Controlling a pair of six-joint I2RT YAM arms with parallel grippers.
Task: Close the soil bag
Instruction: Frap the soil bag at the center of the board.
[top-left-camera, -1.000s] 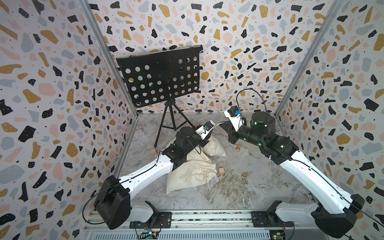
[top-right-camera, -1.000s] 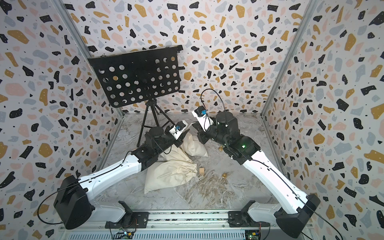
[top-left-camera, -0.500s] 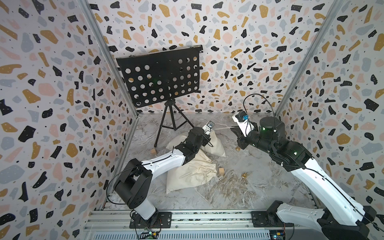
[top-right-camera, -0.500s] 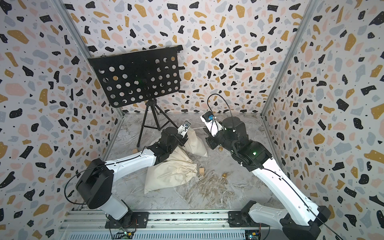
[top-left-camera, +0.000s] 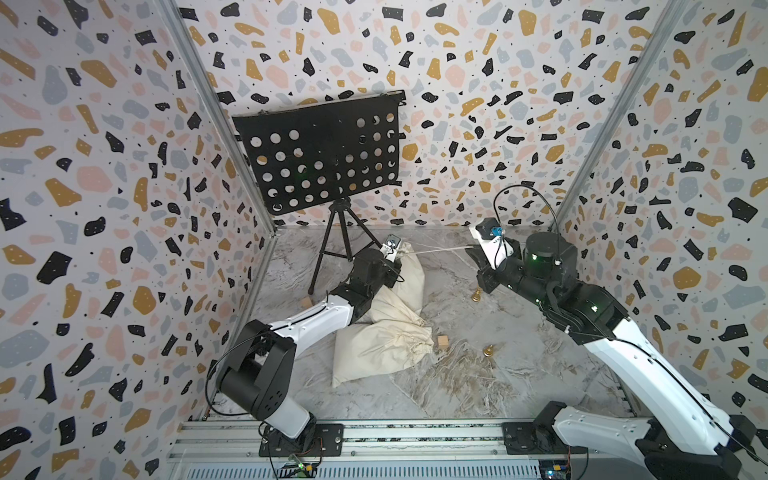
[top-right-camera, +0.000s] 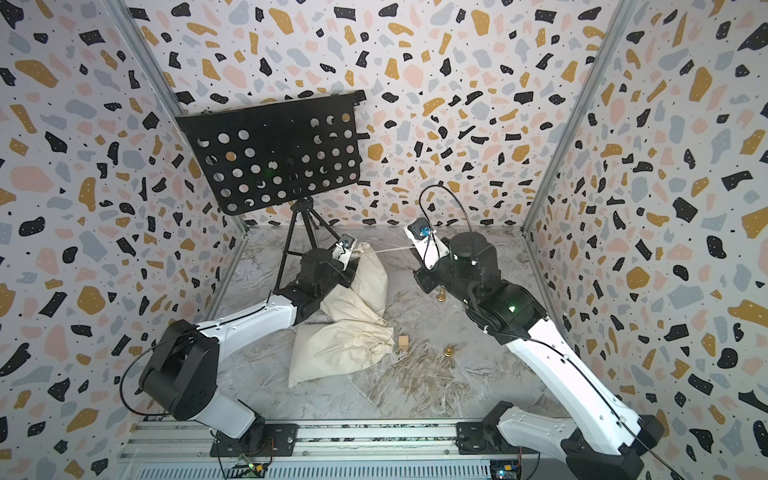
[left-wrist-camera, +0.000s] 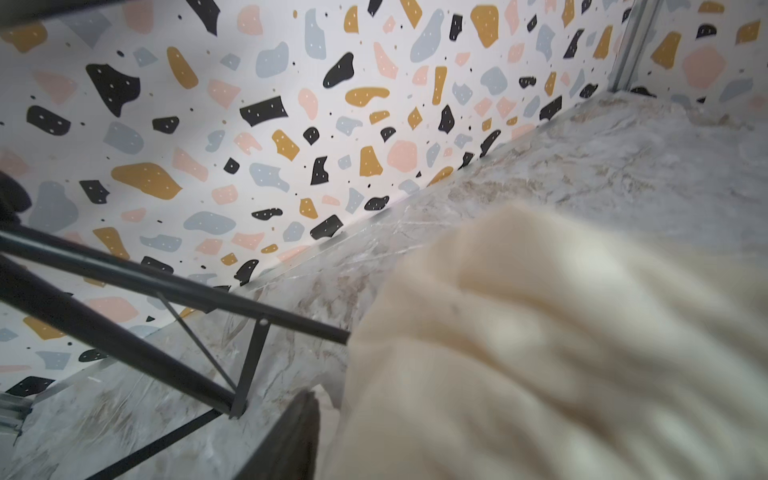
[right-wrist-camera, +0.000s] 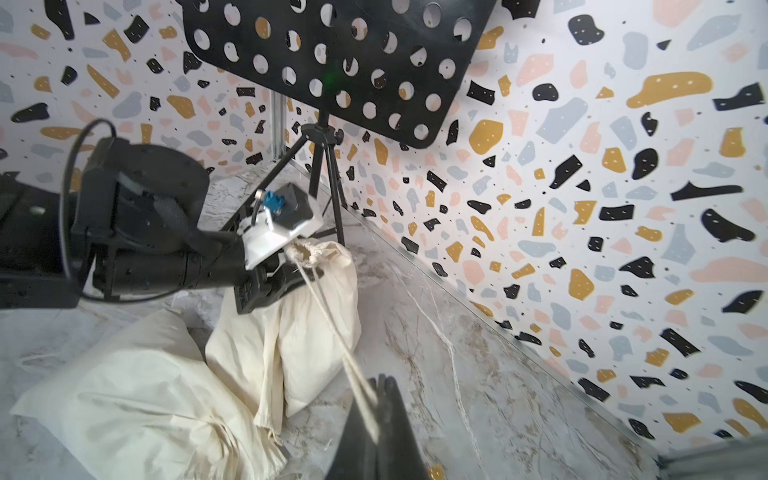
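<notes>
Soil bag upright, drawstring stretched longer now, right fingers still pinching

Blurred cream cloth of the soil bag fills the lower right of the left wrist view, too close to the lens for its folds to read sharply. Beside its edge, one dark gripper finger rises from the bottom of the frame; whether it touches the cloth cannot be told. Black tripod legs slant across the left side. One leg runs up to the bag's edge, while another ends at a brace joint over the grey marbled floor. Thin braces link them. Behind stands the terrazzo-patterned wall, with a metal corner post at the far end.
</notes>
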